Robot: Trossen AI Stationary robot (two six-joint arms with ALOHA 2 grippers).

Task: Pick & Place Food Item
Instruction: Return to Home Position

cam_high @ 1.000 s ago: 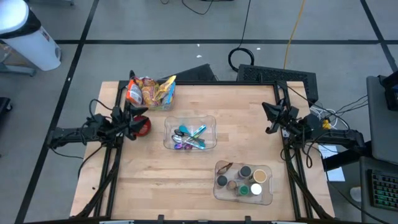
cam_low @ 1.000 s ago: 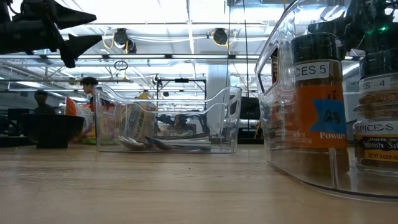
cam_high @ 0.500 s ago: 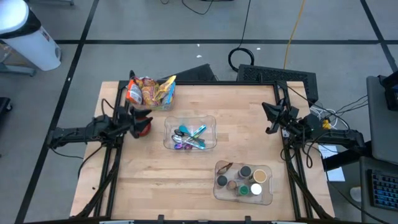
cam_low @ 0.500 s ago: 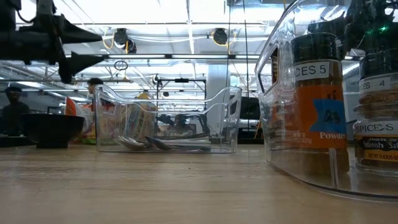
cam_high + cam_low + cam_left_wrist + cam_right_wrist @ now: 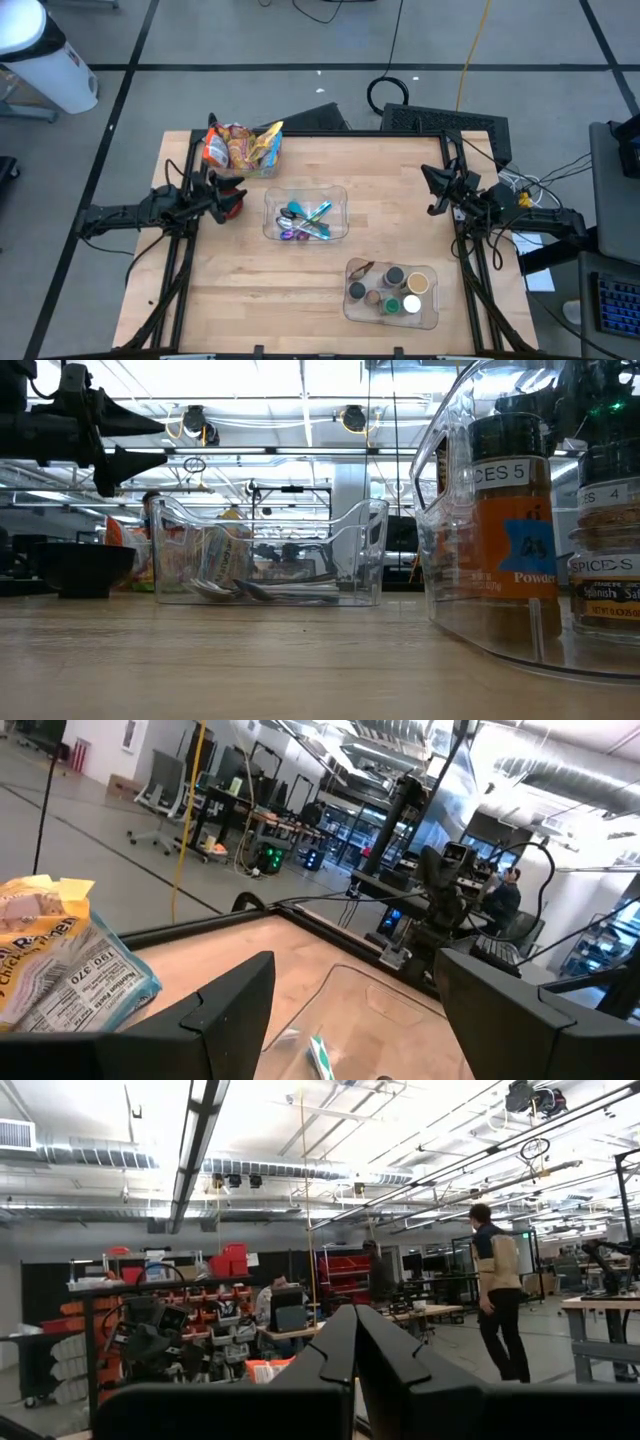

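Several bright food packets (image 5: 243, 148) stand in a clear bin at the table's far left; one white and blue packet (image 5: 60, 965) shows in the left wrist view. My left gripper (image 5: 222, 195) (image 5: 155, 442) (image 5: 360, 1020) hovers open and nearly level at the left edge. It is above a dark bowl with a red side (image 5: 232, 206) (image 5: 85, 568) and has nothing between its fingers. My right gripper (image 5: 432, 185) (image 5: 355, 1350) waits shut at the right edge, pointing a little upward, clear of everything.
A clear bin of cutlery (image 5: 305, 215) (image 5: 265, 555) stands mid-table. A clear bin of spice jars (image 5: 392, 290) (image 5: 530, 520) sits near the front right. Bare wood (image 5: 400, 200) lies between the bins and the right arm. People show in the room beyond.
My left gripper has tipped its fingers downward and sunk a little toward the bowl, rolling slightly. It has stayed open and holds nothing.
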